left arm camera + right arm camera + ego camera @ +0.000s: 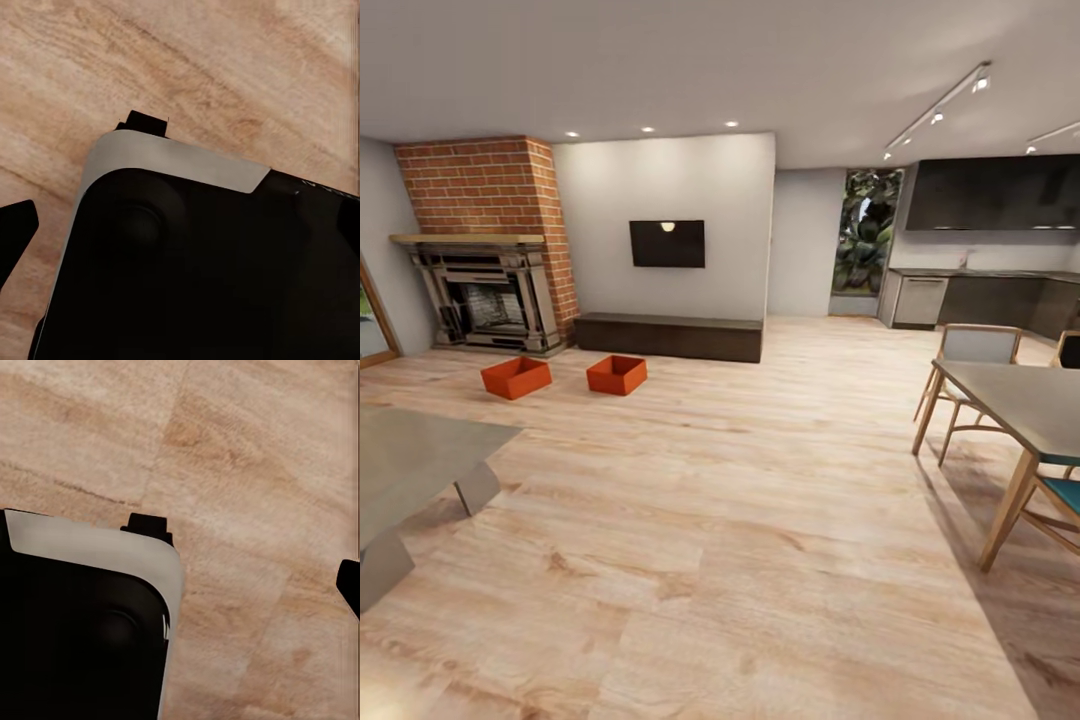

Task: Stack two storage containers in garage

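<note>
Both storage containers [516, 377] [616, 374] sit on the living room floor [740, 520] by the fireplace [488, 290] — well ahead, untouched. Nothing carried yet; garage trip and stacking all remain. Gripper state — open and empty in both wrist views.

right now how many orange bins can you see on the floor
2. The left storage container sits on the wood-plank floor in front of the brick fireplace. The right storage container sits beside it, apart, before the low dark bench.
</note>
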### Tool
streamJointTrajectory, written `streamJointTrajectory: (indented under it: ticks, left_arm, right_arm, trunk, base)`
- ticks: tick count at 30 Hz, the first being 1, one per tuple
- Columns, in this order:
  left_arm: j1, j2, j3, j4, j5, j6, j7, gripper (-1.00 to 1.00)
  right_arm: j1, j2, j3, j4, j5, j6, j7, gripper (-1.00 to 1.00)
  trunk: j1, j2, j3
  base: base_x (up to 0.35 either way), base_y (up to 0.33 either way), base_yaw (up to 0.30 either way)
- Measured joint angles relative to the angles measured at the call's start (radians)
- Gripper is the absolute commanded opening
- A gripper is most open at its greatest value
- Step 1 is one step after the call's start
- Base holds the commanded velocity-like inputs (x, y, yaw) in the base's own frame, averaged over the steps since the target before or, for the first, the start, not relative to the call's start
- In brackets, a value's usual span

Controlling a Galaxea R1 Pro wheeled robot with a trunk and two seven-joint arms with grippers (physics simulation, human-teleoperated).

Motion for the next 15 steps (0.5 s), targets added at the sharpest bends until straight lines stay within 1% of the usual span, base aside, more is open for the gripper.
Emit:
streamJointTrajectory:
  ticks: [15]
  left_arm:
    - [0.0, 0.0, 0.0, 0.0, 0.004, 0.0, 0.0, 1.0]
  right_arm:
    - [0.0, -0.001, 0.002, 0.0, 0.0, 0.0, 0.0, 1.0]
  trunk:
    - [0.0, 0.0, 0.0]
  base:
    - [0.325, 0.0, 0.0]
